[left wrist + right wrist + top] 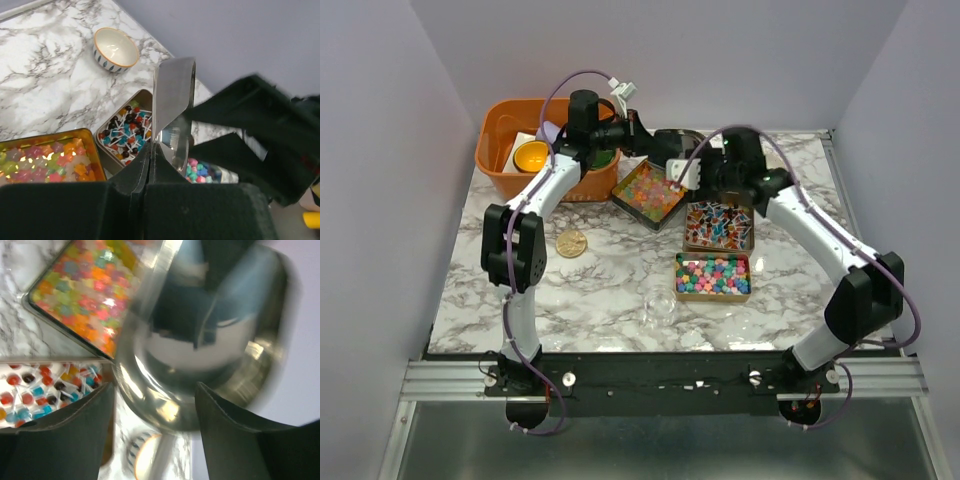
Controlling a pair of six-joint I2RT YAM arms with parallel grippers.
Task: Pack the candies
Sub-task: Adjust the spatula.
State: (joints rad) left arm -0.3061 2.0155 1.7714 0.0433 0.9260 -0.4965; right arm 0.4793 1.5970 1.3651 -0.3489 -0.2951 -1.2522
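The candies lie in three open tins: glossy pastel ones (650, 193) (45, 162) (82, 292), red, white and dark wrapped ones (718, 225) (124, 131) (42, 385), and bright ones (712, 275) (200, 172). My left gripper (645, 135) (150, 150) is shut on the rim of a metal tin lid, held tilted above the pastel tin. My right gripper (688, 172) (155, 387) is open, its fingers on either side of the lid's lower edge, not pressing it.
An orange basket (510, 120) with kitchen items stands at the back left. A gold round lid (571, 243) lies on the marble. A small striped ceramic bowl (115, 48) (145, 460) sits near the back wall. Something clear (660, 306) rests near the front.
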